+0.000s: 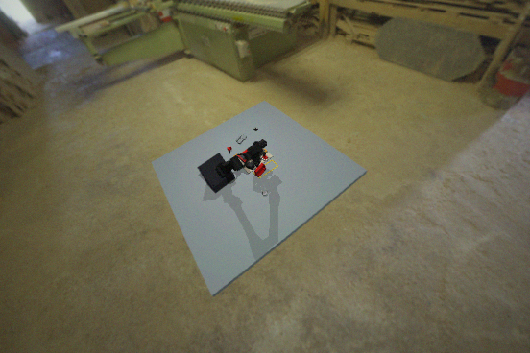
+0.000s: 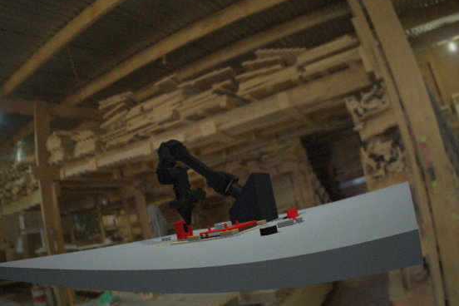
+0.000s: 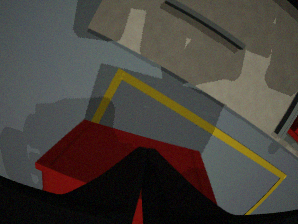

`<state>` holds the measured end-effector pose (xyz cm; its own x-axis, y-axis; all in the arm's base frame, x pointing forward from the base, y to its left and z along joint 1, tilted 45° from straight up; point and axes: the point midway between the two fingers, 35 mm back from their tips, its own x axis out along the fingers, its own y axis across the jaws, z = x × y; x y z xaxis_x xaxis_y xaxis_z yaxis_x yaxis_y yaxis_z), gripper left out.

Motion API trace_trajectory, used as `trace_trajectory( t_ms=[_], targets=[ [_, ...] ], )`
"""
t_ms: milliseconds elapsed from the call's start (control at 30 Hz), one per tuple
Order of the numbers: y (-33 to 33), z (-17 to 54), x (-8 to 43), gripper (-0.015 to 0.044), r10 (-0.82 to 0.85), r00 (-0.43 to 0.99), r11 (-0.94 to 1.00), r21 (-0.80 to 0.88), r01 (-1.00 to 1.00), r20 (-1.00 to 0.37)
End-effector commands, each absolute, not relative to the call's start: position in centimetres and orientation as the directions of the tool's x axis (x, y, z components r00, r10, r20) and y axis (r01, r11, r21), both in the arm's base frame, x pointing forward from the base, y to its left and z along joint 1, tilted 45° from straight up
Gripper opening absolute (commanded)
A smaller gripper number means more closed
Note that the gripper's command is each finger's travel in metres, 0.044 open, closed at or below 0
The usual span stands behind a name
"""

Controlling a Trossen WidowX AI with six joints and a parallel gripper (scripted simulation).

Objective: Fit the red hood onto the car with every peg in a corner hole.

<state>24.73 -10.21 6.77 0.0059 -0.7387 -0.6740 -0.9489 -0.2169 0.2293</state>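
The red hood (image 1: 260, 170) (image 2: 180, 231) (image 3: 80, 152) rests on the table, partly over the yellow outline, and looks tall rather than flat in the exterior view. My gripper (image 2: 188, 228) (image 3: 145, 155) is shut, its fingers pressed together, pointing down right at the hood. The fingers cover part of the hood in the wrist view; whether they touch it I cannot tell. The red chassis (image 2: 241, 226) sits in its jig beside the outline, largely hidden by the arm in the top view. The engine block and pegs are too small to make out surely.
A yellow outline (image 3: 170, 103) marks the table beside the beige jig plate (image 3: 150, 37). A small red piece (image 1: 228, 149), a grey part (image 1: 241, 139) and a black round part (image 1: 255, 129) lie beyond the arm. A small pale part (image 1: 264, 193) lies on the other side. The black arm base (image 1: 214, 174) stands behind.
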Motion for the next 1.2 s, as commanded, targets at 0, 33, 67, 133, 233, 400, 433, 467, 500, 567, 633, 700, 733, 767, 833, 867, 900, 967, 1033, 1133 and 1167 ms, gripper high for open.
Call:
trace_trajectory(
  t_ms=[0,33,67,133,233,400,433,467,500,567,633,700,733,767,833,867,900,967,1033,1133,1167],
  targets=[
    [-10.20,6.79,24.80,0.0000,-0.736,0.008,-0.201,0.207,-0.957,-0.677],
    [-10.21,6.79,24.80,0.0000,-0.736,0.008,-0.198,0.203,-0.959,-0.677],
    [-10.21,6.79,24.80,0.0000,-0.735,0.008,-0.194,0.199,-0.960,-0.677],
    [-10.22,6.80,24.80,0.0000,-0.735,0.008,-0.187,0.192,-0.963,-0.678],
    [-10.23,6.82,24.81,0.0000,-0.735,0.008,-0.177,0.180,-0.968,-0.678],
    [-10.26,6.84,24.82,0.0000,-0.735,0.008,-0.159,0.161,-0.974,-0.678],
    [-10.26,6.85,24.82,0.0000,-0.735,0.008,-0.156,0.157,-0.975,-0.678],
    [-10.27,6.85,24.82,0.0000,-0.735,0.008,-0.152,0.153,-0.976,-0.678],
    [-10.27,6.85,24.82,0.0000,-0.735,0.008,-0.149,0.149,-0.978,-0.678],
    [-10.28,6.86,24.83,0.0000,-0.735,0.009,-0.142,0.141,-0.980,-0.678],
    [-10.29,6.87,24.83,0.0000,-0.735,0.009,-0.135,0.133,-0.982,-0.678],
    [-10.30,6.88,24.83,0.0000,-0.734,0.009,-0.128,0.126,-0.984,-0.679],
    [-10.30,6.89,24.83,0.0000,-0.734,0.009,-0.124,0.122,-0.985,-0.679],
    [-10.31,6.89,24.84,0.0000,-0.734,0.009,-0.121,0.118,-0.986,-0.679],
    [-10.32,6.90,24.84,0.0000,-0.734,0.009,-0.113,0.110,-0.987,-0.679],
    [-10.32,6.91,24.84,0.0000,-0.734,0.009,-0.110,0.106,-0.988,-0.679],
    [-10.33,6.91,24.84,0.0000,-0.734,0.009,-0.106,0.102,-0.989,-0.679],
    [-10.33,6.92,24.85,0.0000,-0.734,0.009,-0.099,0.094,-0.991,-0.679],
    [-10.34,6.93,24.85,0.0000,-0.734,0.009,-0.092,0.086,-0.992,-0.679],
    [-10.36,6.94,24.85,0.0000,-0.734,0.009,-0.081,0.074,-0.994,-0.679],
    [-10.36,6.95,24.86,0.0000,-0.734,0.009,-0.078,0.070,-0.994,-0.679]
  ],
)
